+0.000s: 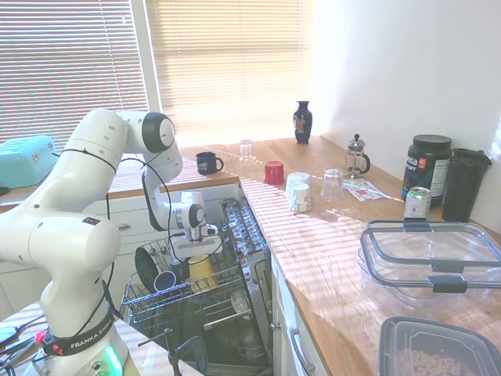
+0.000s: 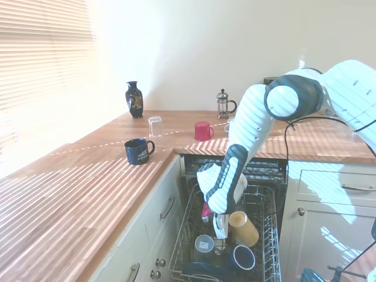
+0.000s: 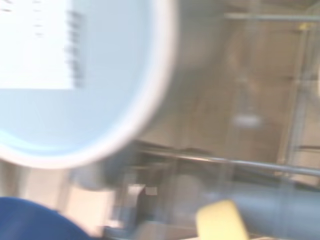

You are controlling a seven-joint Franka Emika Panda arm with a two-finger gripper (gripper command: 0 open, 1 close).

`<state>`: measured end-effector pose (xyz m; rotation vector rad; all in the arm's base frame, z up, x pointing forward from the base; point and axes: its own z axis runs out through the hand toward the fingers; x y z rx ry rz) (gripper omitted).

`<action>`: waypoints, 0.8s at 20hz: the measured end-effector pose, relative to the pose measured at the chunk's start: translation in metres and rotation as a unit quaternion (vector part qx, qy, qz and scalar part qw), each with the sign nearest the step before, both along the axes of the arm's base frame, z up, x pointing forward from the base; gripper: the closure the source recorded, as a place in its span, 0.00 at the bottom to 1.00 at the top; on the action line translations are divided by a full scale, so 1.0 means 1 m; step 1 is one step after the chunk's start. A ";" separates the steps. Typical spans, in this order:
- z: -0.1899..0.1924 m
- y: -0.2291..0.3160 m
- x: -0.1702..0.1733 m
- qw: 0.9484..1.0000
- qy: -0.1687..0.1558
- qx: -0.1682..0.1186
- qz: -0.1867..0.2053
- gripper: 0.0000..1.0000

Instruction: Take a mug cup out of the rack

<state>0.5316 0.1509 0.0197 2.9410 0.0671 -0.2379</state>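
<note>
You've got a wooden L-shaped surface (image 1: 329, 243). Landmark: red cup (image 1: 273, 172). Navy mug (image 1: 208, 163) and clear glass (image 1: 247, 149) sit beside it; black vase (image 1: 303, 122) behind; French press (image 1: 357, 155) further along; plastic containers (image 1: 430, 262) well apart.

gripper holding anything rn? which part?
Cannot be told. The gripper is down in the rack right beside the yellow mug cup, but no view shows the jaws closed on it.

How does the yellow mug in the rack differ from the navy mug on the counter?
The yellow mug is pale and plain, while the navy mug is dark with faint print. The yellow mug lies tilted among the tines of the rack, right by the claw; the navy mug stands upright on the counter. Both look similar in size.
</note>
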 end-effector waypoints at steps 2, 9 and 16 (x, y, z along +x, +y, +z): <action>0.003 -0.002 0.003 1.000 -0.007 -0.005 0.003 1.00; 0.004 -0.004 0.003 1.000 -0.007 -0.014 0.003 1.00; 0.009 0.004 0.001 0.999 -0.015 -0.040 -0.012 1.00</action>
